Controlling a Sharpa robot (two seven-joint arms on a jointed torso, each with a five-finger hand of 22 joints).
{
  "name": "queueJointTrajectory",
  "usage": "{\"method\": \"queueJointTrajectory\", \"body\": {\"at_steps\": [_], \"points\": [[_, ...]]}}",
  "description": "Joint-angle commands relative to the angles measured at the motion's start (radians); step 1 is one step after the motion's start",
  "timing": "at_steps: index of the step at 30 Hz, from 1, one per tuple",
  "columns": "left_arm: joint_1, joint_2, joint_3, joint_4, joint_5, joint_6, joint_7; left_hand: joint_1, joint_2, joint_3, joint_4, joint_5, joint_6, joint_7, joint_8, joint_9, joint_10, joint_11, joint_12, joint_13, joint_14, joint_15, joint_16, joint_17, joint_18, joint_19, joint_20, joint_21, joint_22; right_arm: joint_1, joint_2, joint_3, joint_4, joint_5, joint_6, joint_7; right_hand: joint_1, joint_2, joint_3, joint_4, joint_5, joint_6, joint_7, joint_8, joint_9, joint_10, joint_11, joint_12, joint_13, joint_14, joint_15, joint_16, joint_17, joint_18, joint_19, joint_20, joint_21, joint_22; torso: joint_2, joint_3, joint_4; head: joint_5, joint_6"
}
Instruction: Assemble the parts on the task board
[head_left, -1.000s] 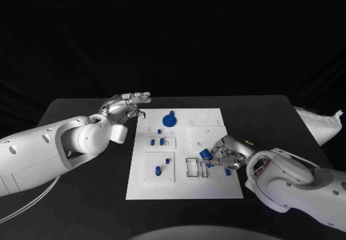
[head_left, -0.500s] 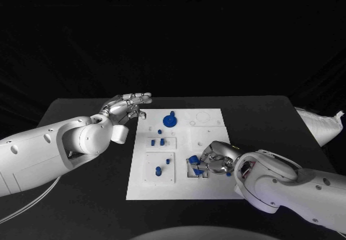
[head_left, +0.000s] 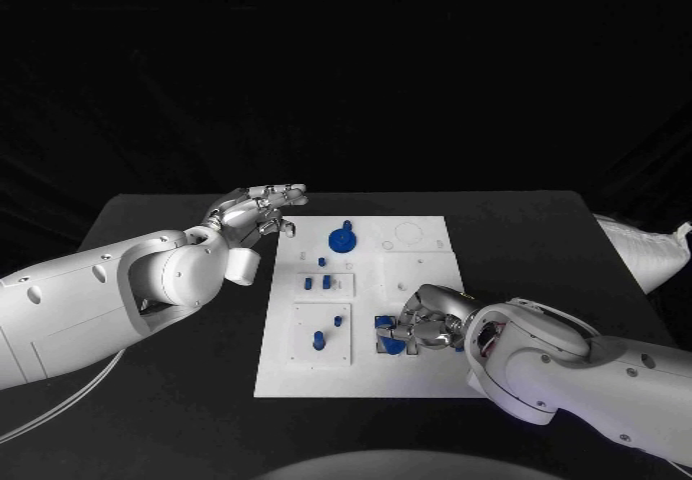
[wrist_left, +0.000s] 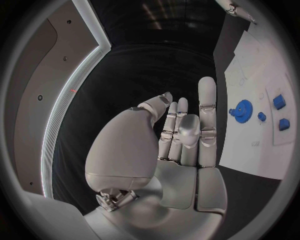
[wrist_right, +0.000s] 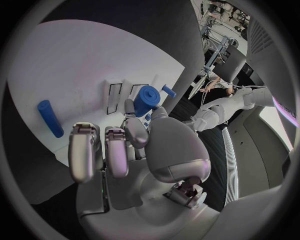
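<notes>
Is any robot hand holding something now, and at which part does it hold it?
The right robot hand holds a blue part between thumb and fingers over the task board; the exact place of the hold is hidden. The left robot hand holds nothing.

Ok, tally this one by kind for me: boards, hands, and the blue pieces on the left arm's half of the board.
White board: 1
Hands: 2 (left hand, right hand)
Blue gear: 1
Small blue pieces: 5
Total: 9
Not counted: the held blue piece at the right hand's fingertips.
</notes>
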Motion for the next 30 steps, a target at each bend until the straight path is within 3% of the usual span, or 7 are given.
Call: {"method": "queueJointTrajectory", "body": {"at_steps": [1,5,12,20,24,27,30], "points": [[0.0,0.001,0.0,0.002,-0.003,0.017,0.004,-0.01,0.003,-0.007,0.0,0.002,-0.008,0.0,0.004,-0.001,-0.009,0.002,0.007,0.0,-0.009,-0.001,-0.004,-0.001,0.018,-0.006,0.001,-0.004,-0.001,-0.001,0.002,-0.001,-0.006,-0.025,0.028,-0.011,-0.02,0.001,-0.011,0.002,0.001,0.063,-0.052,0.006,0.008,0.101,-0.036,0.26,0.501,0.091,-0.009,0.002,0.198,-0.01,0.026,-0.009,0.002,0.025,0.0,-0.0002,0.0005,0.0,0.0],[0.0,0.0,0.0,0.002,-0.003,0.017,0.004,-0.01,0.003,-0.007,0.0,0.002,-0.008,0.0,0.004,-0.001,-0.009,0.002,0.007,0.0,-0.009,-0.001,-0.004,-0.001,0.018,-0.006,0.001,-0.004,-0.001,0.0,0.005,-0.001,-0.014,-0.042,0.015,-0.012,-0.048,-0.001,-0.029,0.002,-0.018,0.059,-0.053,0.006,0.02,0.098,-0.037,0.252,0.495,0.09,-0.01,-0.001,0.191,-0.008,0.024,-0.011,-0.003,0.018,0.0,-0.0004,0.0005,0.001,0.0],[0.0,-0.001,0.0,0.003,-0.003,0.016,0.004,-0.009,0.002,-0.008,-0.001,0.002,-0.012,0.001,0.004,-0.001,-0.012,0.002,0.009,0.0,-0.009,-0.001,-0.003,-0.001,0.018,-0.006,0.001,-0.004,-0.001,0.002,0.013,-0.001,-0.022,-0.087,-0.002,-0.013,-0.092,-0.02,-0.084,0.0,-0.147,0.025,-0.041,-0.013,0.043,0.063,-0.025,0.167,0.431,0.083,-0.002,-0.018,0.161,0.001,0.005,-0.005,-0.035,-0.029,0.0,-0.0002,0.0004,0.001,0.0],[0.0,-0.002,0.0,0.004,-0.003,0.016,0.003,-0.009,0.002,-0.008,-0.001,0.002,-0.012,0.001,0.004,-0.001,-0.012,0.002,0.009,0.0,-0.009,-0.001,-0.003,-0.001,0.018,-0.006,0.001,-0.004,-0.001,0.002,0.012,-0.001,-0.016,-0.139,-0.026,-0.01,-0.094,-0.03,-0.099,-0.001,-0.168,0.018,-0.038,-0.017,0.053,0.053,-0.023,0.141,0.413,0.081,0.0,-0.025,0.149,0.004,0.0,-0.002,-0.044,-0.042,0.001,0.0006,-0.0008,0.0,0.001],[0.0,-0.003,0.0,0.004,-0.003,0.017,0.003,-0.009,0.002,-0.008,-0.002,0.002,-0.013,0.001,0.004,-0.002,-0.014,0.003,0.009,0.0,-0.01,-0.001,-0.004,-0.003,0.018,-0.006,0.001,-0.005,-0.001,0.001,-0.002,-0.001,0.003,-0.154,-0.055,0.004,-0.059,-0.037,-0.098,-0.012,-0.165,0.026,-0.041,-0.012,0.066,0.058,-0.025,0.146,0.418,0.082,-0.001,-0.022,0.155,0.002,0.004,-0.002,-0.041,-0.035,0.0,0.0016,-0.0003,0.0,0.001],[0.0,-0.005,0.0,0.004,-0.003,0.017,0.003,-0.009,0.002,-0.008,-0.002,0.002,-0.013,0.001,0.004,-0.002,-0.014,0.003,0.009,0.0,-0.01,-0.001,-0.004,-0.003,0.018,-0.006,0.001,-0.005,-0.001,0.001,-0.018,0.0,0.018,-0.157,-0.051,0.021,0.012,-0.048,-0.085,-0.049,-0.176,0.033,-0.046,-0.005,0.08,0.064,-0.03,0.156,0.428,0.085,-0.005,-0.017,0.166,-0.001,0.01,-0.005,-0.032,-0.02,0.001,0.0008,-0.0003,0.001,0.0],[-0.001,-0.007,0.0,0.004,-0.003,0.017,0.003,-0.009,0.002,-0.008,-0.002,0.002,-0.013,0.001,0.004,-0.002,-0.014,0.003,0.009,0.0,-0.01,-0.001,-0.004,-0.003,0.018,-0.006,0.001,-0.005,-0.001,0.001,-0.026,0.0,0.025,-0.157,-0.029,0.031,0.074,-0.065,-0.072,-0.091,-0.232,0.034,-0.046,-0.001,0.092,0.068,-0.031,0.161,0.433,0.087,-0.006,-0.013,0.174,-0.003,0.014,-0.007,-0.027,-0.011,0.0,-0.0003,-0.0022,0.003,-0.001]]}}
